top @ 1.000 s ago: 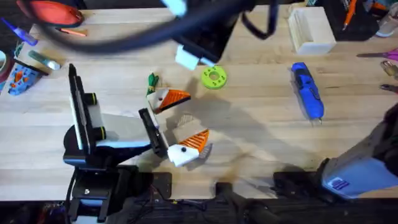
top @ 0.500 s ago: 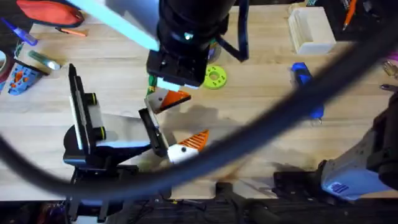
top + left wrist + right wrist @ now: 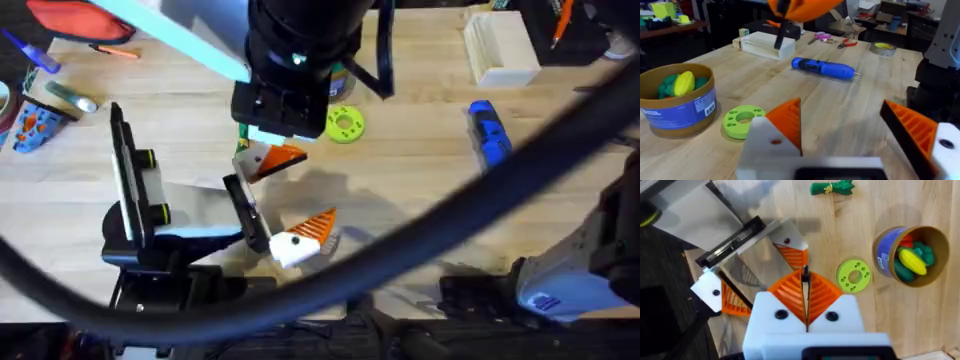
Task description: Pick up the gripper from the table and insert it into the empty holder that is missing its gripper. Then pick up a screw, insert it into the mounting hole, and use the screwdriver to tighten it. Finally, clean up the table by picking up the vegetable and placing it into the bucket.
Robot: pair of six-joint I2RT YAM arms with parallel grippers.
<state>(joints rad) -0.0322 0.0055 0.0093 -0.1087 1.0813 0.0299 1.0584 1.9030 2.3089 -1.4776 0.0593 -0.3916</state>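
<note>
With its pads pressed together on a thin dark item I cannot identify, right hand (image 3: 805,302) hovers above the left arm's hand mount, vegetable (image 3: 832,188) lying ahead on the surface (image 3: 850,230), bucket (image 3: 910,255) beside it.

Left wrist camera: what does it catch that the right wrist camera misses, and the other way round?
Left wrist view: the blue screwdriver lying on its side, with a pale rectangular box beyond it. Right wrist view: the dark-green toy vegetable. Both: the bucket and the lime-green disc beside it.
</note>
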